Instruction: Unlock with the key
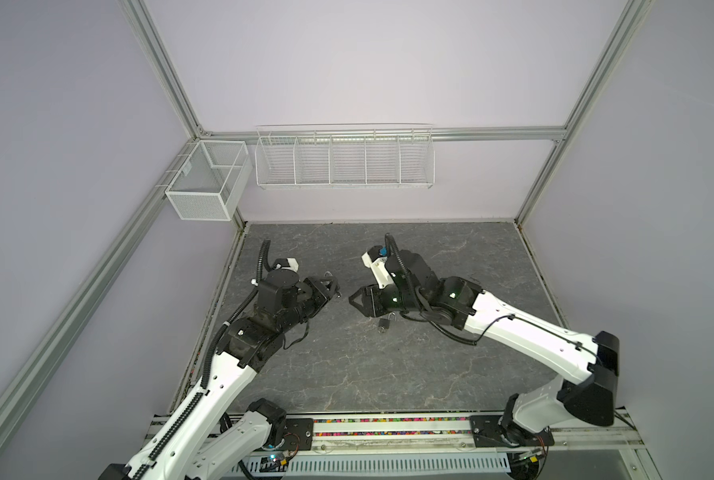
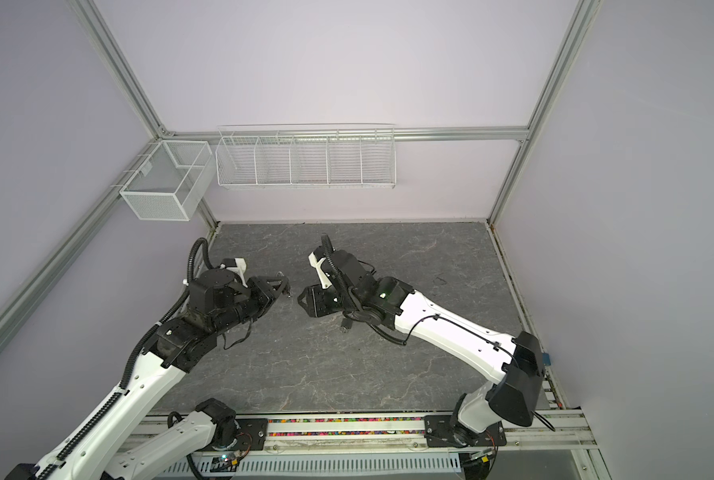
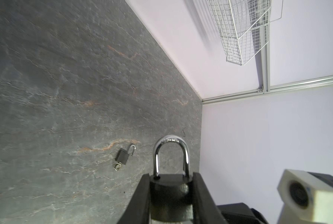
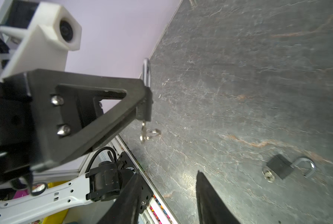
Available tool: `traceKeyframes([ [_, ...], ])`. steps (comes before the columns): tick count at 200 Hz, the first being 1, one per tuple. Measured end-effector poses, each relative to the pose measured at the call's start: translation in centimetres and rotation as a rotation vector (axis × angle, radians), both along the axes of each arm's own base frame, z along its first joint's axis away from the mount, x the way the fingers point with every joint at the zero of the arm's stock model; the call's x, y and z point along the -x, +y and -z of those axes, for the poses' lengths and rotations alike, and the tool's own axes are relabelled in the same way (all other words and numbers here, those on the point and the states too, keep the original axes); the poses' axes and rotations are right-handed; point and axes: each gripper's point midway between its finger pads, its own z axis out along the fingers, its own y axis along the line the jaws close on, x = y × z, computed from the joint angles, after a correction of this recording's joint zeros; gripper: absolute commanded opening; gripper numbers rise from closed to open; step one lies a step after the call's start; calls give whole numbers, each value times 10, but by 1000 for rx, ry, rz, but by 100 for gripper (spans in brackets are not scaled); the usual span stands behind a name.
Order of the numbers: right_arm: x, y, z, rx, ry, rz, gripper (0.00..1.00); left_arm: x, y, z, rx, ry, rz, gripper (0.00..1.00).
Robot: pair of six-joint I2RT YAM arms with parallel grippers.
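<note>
A robotics lab test cell is shown: a slate-patterned desk (image 1: 388, 374) is enclosed by plain lilac panels (image 1: 347, 62) held in aluminium framing (image 1: 164, 70). White wire baskets (image 1: 345, 160) are hung at the upper centre, and two robot arms (image 1: 525, 332) are bolted to a rail (image 1: 388, 428) along the lower edge.

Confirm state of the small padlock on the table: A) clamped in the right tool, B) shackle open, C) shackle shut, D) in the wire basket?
B: the small padlock lies loose on the table, its shackle swung out with one end free of the body.
</note>
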Motion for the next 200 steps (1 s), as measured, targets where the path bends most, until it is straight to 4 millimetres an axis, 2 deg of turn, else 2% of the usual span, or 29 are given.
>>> traceKeyframes([
  [16, -9, -16, -14, 39, -68, 29, 68, 3, 2, 1, -63, -56, 23, 0],
  [30, -20, -20, -25, 71, -120, 43, 73, 8, -4, 6, -130, -108, 74, 0],
  [43, -28, -19, -31, 100, -148, 42, 78, 14, -13, 17, -194, -154, 137, 0],
  [57, -35, -9, -32, 134, -165, 20, 82, 21, -19, 31, -256, -199, 196, 0],
  [71, -42, 2, -23, 181, -166, -3, 84, 27, -24, 47, -316, -252, 254, 0],
  [90, -48, 14, 0, 268, -143, -36, 86, 36, -27, 64, -391, -324, 315, 0],
  [108, -50, 21, 25, 357, -121, -61, 88, 40, -29, 69, -434, -396, 348, 0],
  [133, -50, 26, 46, 436, -92, -94, 90, 40, -28, 66, -464, -486, 355, 0],
  [164, -53, 26, 53, 492, -77, -99, 92, 41, -28, 59, -479, -558, 359, 0],
  [200, -57, 17, 50, 530, -76, -82, 94, 40, -29, 57, -506, -590, 370, 0],
])
